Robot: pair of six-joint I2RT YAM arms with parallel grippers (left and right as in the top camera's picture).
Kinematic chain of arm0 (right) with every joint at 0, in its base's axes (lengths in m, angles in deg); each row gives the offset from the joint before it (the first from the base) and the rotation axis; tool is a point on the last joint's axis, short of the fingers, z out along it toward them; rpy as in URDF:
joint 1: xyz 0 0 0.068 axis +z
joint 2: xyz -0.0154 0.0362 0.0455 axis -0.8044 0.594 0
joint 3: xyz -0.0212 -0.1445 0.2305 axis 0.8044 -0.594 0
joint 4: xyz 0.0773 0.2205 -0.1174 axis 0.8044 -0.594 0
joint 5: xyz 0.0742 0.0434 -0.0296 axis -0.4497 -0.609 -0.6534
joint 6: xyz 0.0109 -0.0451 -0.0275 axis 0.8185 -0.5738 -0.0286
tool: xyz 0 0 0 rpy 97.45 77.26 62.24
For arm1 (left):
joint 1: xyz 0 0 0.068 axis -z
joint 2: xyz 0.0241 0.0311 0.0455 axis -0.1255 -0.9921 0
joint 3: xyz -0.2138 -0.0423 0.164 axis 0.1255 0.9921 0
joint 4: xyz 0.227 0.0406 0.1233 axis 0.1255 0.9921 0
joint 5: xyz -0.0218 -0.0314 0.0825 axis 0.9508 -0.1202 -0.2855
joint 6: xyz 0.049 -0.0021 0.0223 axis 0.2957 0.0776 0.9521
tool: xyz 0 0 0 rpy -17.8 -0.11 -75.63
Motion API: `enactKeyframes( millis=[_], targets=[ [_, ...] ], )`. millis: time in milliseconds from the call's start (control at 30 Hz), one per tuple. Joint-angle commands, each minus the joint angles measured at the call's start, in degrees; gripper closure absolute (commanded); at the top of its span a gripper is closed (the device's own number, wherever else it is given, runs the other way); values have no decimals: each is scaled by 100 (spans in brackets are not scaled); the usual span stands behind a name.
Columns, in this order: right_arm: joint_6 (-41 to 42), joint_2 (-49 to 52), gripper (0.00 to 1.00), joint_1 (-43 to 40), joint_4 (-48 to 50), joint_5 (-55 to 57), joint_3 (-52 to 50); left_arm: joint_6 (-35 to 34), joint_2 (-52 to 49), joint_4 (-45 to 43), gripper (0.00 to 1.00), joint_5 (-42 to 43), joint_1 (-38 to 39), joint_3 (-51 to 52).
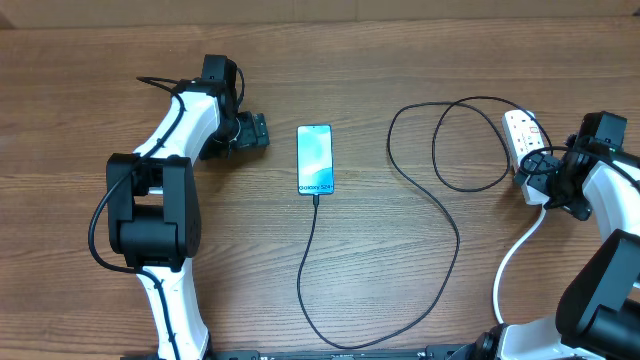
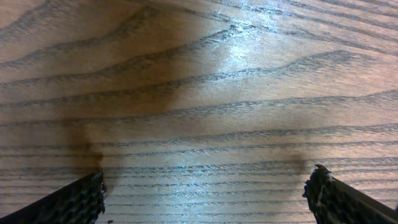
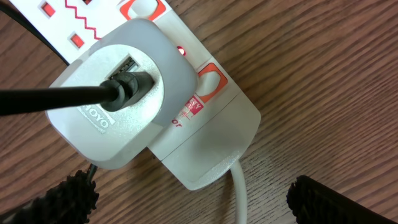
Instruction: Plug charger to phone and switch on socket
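Wooden table [image 1: 420, 310]: the phone [image 1: 315, 159] lies at centre, charger [image 1: 302, 280] apparently plugged in. Right claw [image 3: 196, 202], spread, hovers at the cord end of the power strip [image 3: 211, 134]; pressing its switch [image 3: 210, 79] looks next. Left claw [image 2: 205, 193], spread, hangs over bare wood.

Left arm [image 1: 185, 118] at 9 o'clock, left gripper [image 1: 262, 132] pointing down at the table, fingers wide apart. Right arm [image 1: 612, 188] at 3 o'clock, right gripper [image 1: 530, 178] facing down at the table, also spread.
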State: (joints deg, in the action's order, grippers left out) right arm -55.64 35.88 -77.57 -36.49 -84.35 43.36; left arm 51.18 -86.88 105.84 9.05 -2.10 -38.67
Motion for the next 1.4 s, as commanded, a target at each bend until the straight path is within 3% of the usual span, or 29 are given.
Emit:
enactKeyframes(
  millis=[0,1133,1367],
  targets=[
    [-28,-111,0,-7,20,94,107,22,-424,-42,0,68,-59,236],
    [-28,-111,0,-4,20,94,107,22,-428,-42,0,66,-33,236],
    [-28,-111,0,-7,20,94,107,22,229,-42,0,68,212,236]
  ],
)
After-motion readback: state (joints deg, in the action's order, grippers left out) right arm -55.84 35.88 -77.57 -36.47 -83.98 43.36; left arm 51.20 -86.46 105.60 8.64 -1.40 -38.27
